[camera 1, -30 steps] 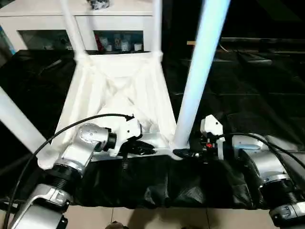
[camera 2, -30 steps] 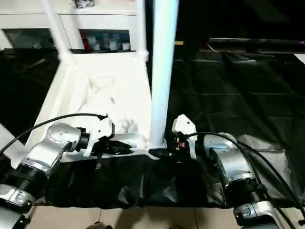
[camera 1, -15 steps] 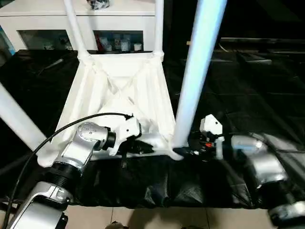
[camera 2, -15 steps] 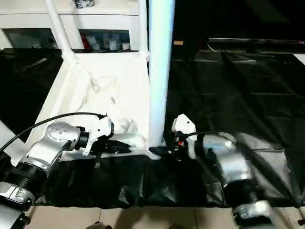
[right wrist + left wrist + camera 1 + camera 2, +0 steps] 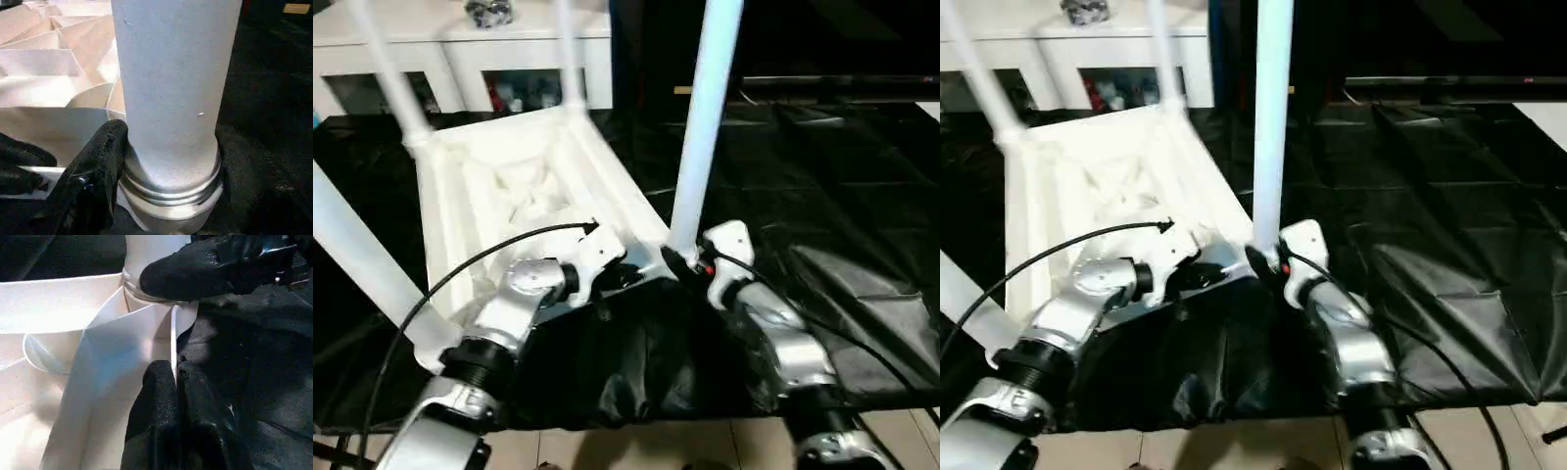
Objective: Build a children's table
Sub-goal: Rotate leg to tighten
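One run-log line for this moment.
left gripper: shut on tabletop rim | right gripper: around leg base | four legs seated

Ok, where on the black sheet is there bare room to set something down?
The open patch is the black sheet right of the near right leg, running to the far edge. A narrower strip lies between the tabletop and the cabinet. It is crowded at the tabletop's near corner, where the right tool clasps the leg's base and the left tool pinches the rim.
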Tool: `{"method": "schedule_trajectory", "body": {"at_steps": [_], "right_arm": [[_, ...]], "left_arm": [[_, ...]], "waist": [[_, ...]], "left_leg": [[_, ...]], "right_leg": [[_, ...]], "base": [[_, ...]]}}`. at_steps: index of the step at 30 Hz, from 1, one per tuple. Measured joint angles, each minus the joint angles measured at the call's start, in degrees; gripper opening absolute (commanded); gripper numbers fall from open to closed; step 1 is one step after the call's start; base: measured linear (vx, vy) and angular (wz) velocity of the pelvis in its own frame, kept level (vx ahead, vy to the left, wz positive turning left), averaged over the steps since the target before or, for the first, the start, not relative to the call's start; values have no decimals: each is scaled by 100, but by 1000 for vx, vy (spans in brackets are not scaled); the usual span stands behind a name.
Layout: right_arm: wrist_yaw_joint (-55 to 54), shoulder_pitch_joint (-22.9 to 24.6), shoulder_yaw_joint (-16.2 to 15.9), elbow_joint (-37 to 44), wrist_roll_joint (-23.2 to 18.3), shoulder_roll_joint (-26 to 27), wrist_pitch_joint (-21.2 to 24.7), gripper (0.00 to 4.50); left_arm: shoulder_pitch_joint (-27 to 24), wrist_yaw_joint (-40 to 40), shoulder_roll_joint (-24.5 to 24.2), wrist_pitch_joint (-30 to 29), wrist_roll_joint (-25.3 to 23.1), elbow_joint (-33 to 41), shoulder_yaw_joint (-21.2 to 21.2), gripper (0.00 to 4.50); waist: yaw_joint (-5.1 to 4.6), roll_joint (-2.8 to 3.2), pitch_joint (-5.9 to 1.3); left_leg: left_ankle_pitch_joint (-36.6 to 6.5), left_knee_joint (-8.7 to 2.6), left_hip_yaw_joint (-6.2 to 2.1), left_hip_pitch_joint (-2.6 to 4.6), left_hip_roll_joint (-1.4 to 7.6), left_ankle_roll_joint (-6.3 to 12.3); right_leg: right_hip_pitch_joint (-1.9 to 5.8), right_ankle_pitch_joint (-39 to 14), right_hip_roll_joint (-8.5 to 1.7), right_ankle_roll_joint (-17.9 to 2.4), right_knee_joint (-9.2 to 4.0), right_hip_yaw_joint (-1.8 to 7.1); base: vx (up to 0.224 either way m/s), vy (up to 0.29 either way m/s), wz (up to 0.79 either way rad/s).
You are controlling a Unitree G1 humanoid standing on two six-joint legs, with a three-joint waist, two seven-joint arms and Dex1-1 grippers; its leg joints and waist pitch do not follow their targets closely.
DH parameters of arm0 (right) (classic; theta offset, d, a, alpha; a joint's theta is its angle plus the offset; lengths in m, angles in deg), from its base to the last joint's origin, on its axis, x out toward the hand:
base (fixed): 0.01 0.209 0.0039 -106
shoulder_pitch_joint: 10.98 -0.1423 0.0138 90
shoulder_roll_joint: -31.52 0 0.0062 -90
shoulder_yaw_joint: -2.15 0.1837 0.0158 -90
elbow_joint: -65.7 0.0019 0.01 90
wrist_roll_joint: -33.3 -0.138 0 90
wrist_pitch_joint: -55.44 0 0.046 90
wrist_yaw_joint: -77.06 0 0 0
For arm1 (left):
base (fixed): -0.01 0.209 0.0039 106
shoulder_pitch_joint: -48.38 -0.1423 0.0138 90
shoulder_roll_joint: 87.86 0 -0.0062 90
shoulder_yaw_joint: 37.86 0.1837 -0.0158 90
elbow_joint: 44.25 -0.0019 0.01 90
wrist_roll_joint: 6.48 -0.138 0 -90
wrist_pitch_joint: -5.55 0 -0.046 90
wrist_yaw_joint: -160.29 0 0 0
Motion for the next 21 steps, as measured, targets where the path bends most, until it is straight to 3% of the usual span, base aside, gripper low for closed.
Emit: {"method": "schedule_trajectory", "body": {"at_steps": [6,12,18,19,21], "right_arm": [[134,4,-1,6,73,-82,-61,373],[1313,-36,-216,-15,-105,-697,-188,373],[2598,-131,-468,-26,-301,-1250,-212,373],[2782,-131,-512,-25,-329,-1312,-223,346],[3136,-131,-562,-12,-397,-1422,-228,338]], "left_arm": [[5,-68,39,41,-1,13,13,0],[-77,-773,-190,323,102,182,179,0],[-161,-1337,-501,468,330,231,188,0],[-172,-1428,-548,493,361,231,192,0],[-183,-1632,-639,539,422,230,207,0]], "waist": [[36,18,-6],[129,27,-2],[160,23,0],[168,23,0],[189,18,3]], "left_leg": [[0,0,2,-1,-1,1],[0,2,4,-16,1,5],[-1,15,5,-16,4,7],[-1,18,5,-16,5,7],[-1,25,5,-18,6,7]], "right_leg": [[0,-1,-1,2,-23,-1],[-1,0,-4,-1,-50,-10],[0,1,-4,-3,-43,-12],[0,1,-3,-3,-41,-12],[-1,2,-4,-3,-36,-12]], "base": [[0,0,0],[0,0,0],[0,0,0],[0,0,0],[0,0,0]]}}
